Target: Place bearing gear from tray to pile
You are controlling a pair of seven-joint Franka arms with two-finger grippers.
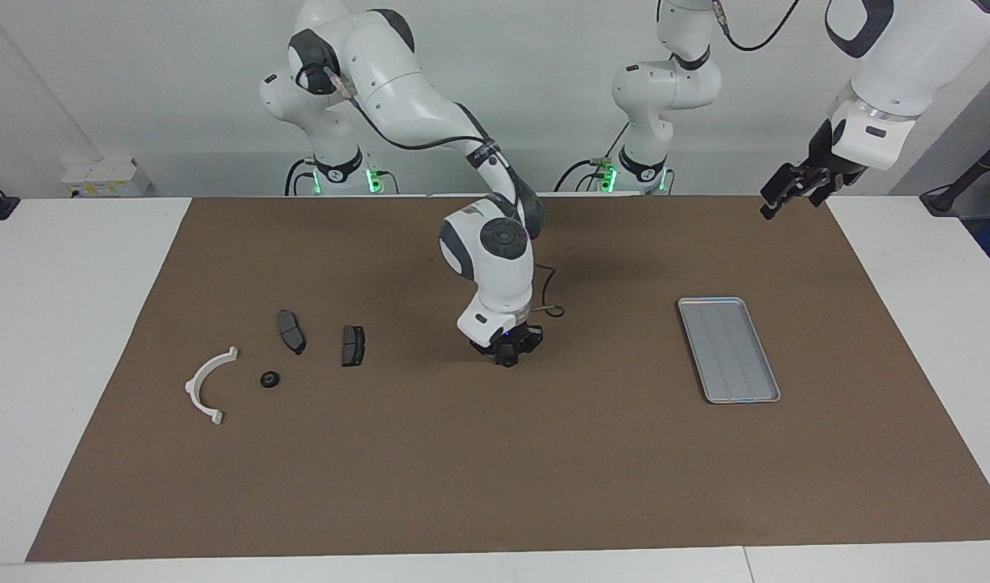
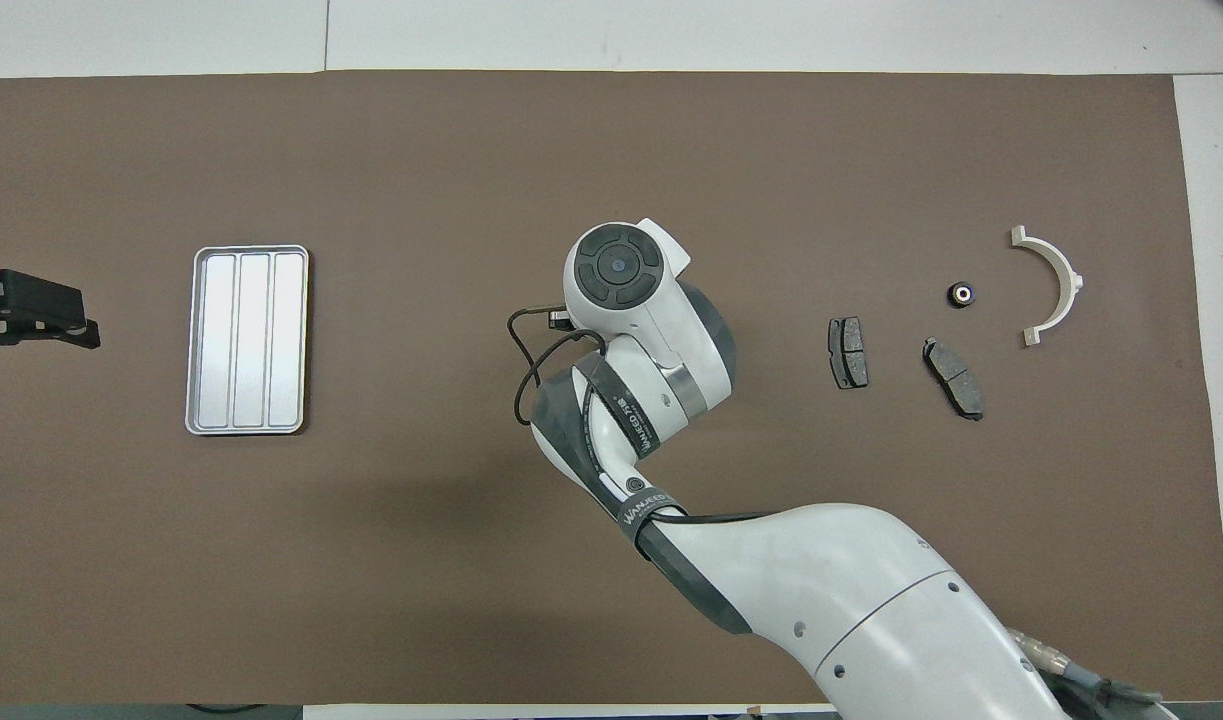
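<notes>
A: Where do we stand? The tray (image 1: 728, 349) looks bare to us, at the left arm's end of the worktop (image 1: 495, 453).

B: Agreed, nothing in it in either view. A small dark ring lies among the pile: just beside the white bracket (image 1: 209, 383), with two pads (image 1: 291, 331) a little nearer to the robots. But we judge the placing not done yet.

A: And the right end effector (image 1: 507, 355)?

B: Low over the middle of the worktop, between pile and tray, with nothing under it that we can see. From above, its own wrist hides it. We cannot tell whether its fingers are apart or together; we see nothing held in it, but we would not swear to that.

A: The left end effector (image 1: 792, 188)?

B: Up in the air over the worktop's edge at the left arm's end, waiting. Its fingers are wide open.

A: So the next move?

B: We would say the grasp comes first: make sure the right gripper is closed, then lift it, carry it over to the pile and open it there. If another gear were wanted, the tray has none to offer.
</notes>
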